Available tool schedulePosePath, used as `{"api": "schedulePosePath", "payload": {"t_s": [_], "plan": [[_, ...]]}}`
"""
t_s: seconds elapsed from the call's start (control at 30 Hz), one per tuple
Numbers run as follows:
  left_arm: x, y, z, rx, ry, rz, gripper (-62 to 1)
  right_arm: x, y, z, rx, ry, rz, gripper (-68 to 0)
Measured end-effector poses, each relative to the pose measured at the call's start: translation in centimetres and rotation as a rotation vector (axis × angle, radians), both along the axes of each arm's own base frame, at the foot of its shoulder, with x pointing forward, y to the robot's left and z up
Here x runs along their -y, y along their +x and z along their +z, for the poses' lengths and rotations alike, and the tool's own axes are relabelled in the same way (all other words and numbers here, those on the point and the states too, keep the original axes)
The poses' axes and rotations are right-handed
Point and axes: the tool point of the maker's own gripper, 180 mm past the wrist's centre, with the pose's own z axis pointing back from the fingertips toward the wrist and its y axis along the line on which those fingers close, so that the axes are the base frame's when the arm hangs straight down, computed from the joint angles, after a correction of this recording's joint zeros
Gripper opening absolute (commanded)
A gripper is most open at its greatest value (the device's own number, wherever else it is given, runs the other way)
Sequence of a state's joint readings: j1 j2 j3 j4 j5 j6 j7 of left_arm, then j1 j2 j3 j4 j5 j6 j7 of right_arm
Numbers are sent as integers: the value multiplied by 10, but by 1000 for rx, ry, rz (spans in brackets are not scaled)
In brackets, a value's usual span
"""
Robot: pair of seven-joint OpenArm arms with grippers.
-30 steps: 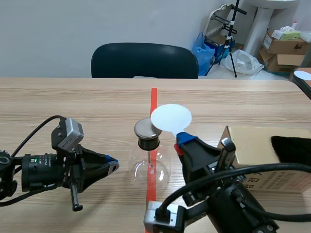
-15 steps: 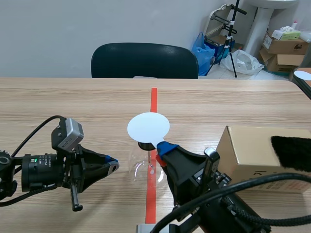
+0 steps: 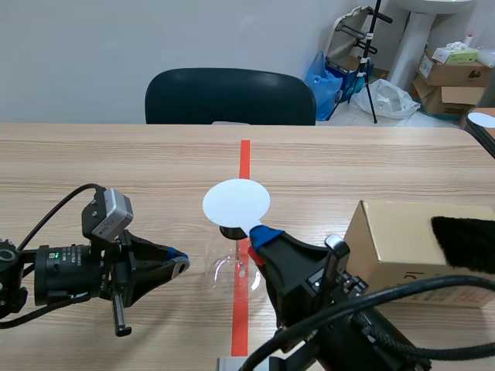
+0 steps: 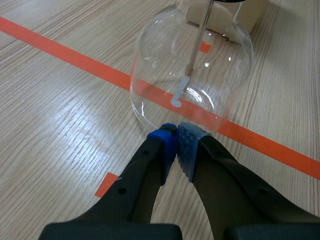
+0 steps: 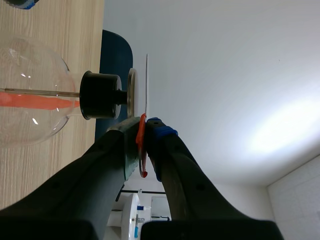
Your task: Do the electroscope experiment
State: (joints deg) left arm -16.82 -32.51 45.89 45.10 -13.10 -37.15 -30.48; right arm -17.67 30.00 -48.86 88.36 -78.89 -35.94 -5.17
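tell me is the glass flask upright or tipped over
Upright: the glass flask sits on its round base on the table, black stopper on top, beneath the white disc.

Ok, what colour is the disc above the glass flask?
White: the flat round disc shows best in the scene view.

One glass flask (image 3: 238,267), one white disc (image 3: 237,202) and one cardboard box (image 3: 394,239), right, topped by one black cloth (image 3: 464,241), share one wooden table (image 3: 116,162). Two grippers: the left gripper (image 3: 181,263) and the right gripper (image 3: 259,234). One dark chair (image 3: 230,97), far.
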Motion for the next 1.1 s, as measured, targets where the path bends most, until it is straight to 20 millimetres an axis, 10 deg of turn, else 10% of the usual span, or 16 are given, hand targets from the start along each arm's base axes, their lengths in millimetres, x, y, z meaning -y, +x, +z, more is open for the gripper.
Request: {"api": "schedulePosePath", "payload": {"t_s": [0.57,1.1], "plan": [[0,0,0,0,0,0,-571,1,1,0,0,1,-10,-667],[0,0,0,0,0,0,-571,60,35,4,12,24,-391,-667]]}}
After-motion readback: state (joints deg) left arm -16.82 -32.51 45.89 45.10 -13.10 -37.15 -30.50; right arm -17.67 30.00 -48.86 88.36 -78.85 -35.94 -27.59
